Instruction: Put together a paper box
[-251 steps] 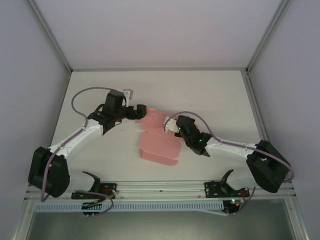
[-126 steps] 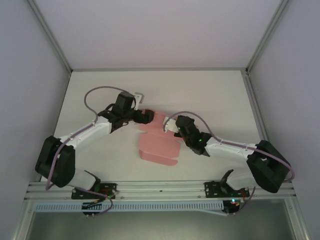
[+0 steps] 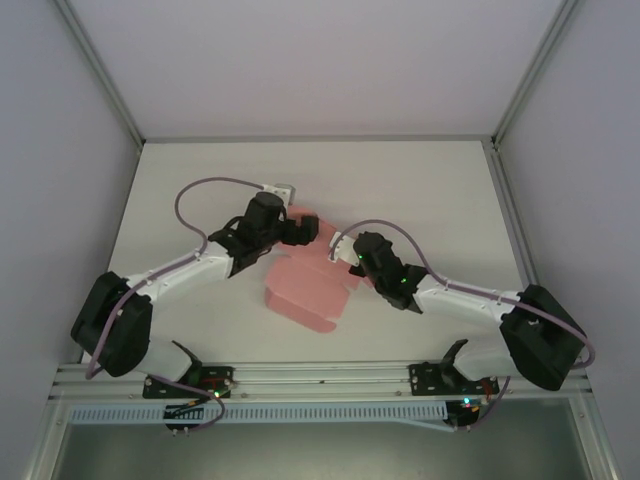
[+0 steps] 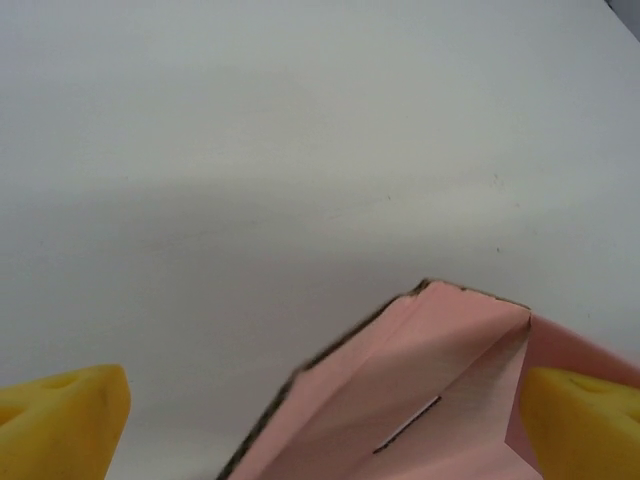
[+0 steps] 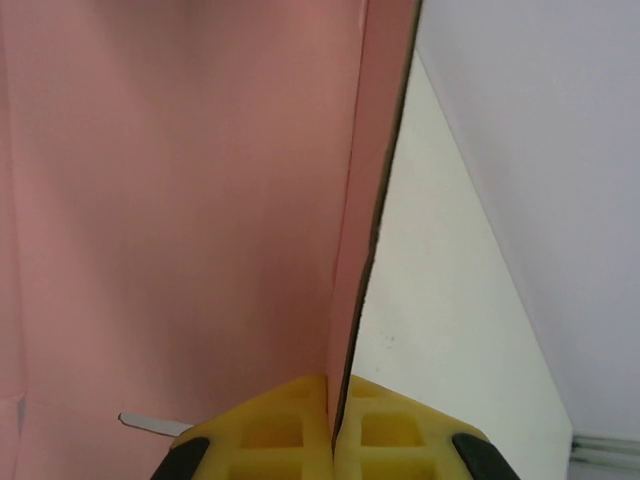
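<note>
The pink paper box (image 3: 305, 290) lies partly folded on the white table between the two arms. My left gripper (image 3: 300, 228) hangs open over its far flap. In the left wrist view the pink sheet (image 4: 420, 390), with a thin slot, rises between the spread yellow fingertips (image 4: 65, 420) and touches or nearly touches the right-hand one; the left gripper (image 4: 320, 430) holds nothing. My right gripper (image 3: 345, 255) is shut on the box's right flap. In the right wrist view its yellow pads (image 5: 290, 425) pinch the upright edge of the pink card (image 5: 355, 250).
The white table (image 3: 430, 190) stretches bare behind and to both sides of the box. Aluminium frame posts (image 3: 515, 210) and pale walls border it. The metal rail (image 3: 320, 375) with the arm bases runs along the near edge.
My left arm has swung right and closer, bringing its open gripper over the box's far flap. The box has shifted slightly left and its shape has changed. The right gripper stays clamped.
</note>
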You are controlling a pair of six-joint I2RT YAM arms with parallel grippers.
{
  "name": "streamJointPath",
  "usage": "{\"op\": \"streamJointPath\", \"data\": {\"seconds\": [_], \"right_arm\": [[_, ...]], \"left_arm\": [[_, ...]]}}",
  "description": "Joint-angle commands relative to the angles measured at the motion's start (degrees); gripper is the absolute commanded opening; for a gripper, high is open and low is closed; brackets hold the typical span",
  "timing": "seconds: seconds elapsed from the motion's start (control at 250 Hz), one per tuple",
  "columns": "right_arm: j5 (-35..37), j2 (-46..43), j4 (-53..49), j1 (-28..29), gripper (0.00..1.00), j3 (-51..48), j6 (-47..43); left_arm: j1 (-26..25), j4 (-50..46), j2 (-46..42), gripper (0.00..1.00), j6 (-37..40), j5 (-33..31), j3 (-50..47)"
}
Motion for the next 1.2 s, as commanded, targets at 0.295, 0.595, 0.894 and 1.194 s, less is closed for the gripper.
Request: {"op": "streamJointPath", "data": {"seconds": [0.295,0.595,0.894,1.194], "right_arm": [[-3.4,-4.2,2.7,1.7,0.00,0.9,1.6],[-2.7,-5.4,0.9,0.8,0.00,0.0,2.8],[-3.7,-5.6,0.2,-0.5,0.00,0.2,3.9],[-6.5,-6.0,-0.2,-2.7,0.00,0.1,5.9]], "left_arm": [[-2.5,-0.9,-4.9,1.00,-4.7,-8.1,-2.7],[2.4,-9.1,-20.9,1.00,-1.0,-4.9,-10.0],[10.4,-16.7,-26.3,1.00,-4.7,-5.1,-14.4],[13.3,-11.6,-23.2,1.00,-7.4,-1.6,-19.6]]}}
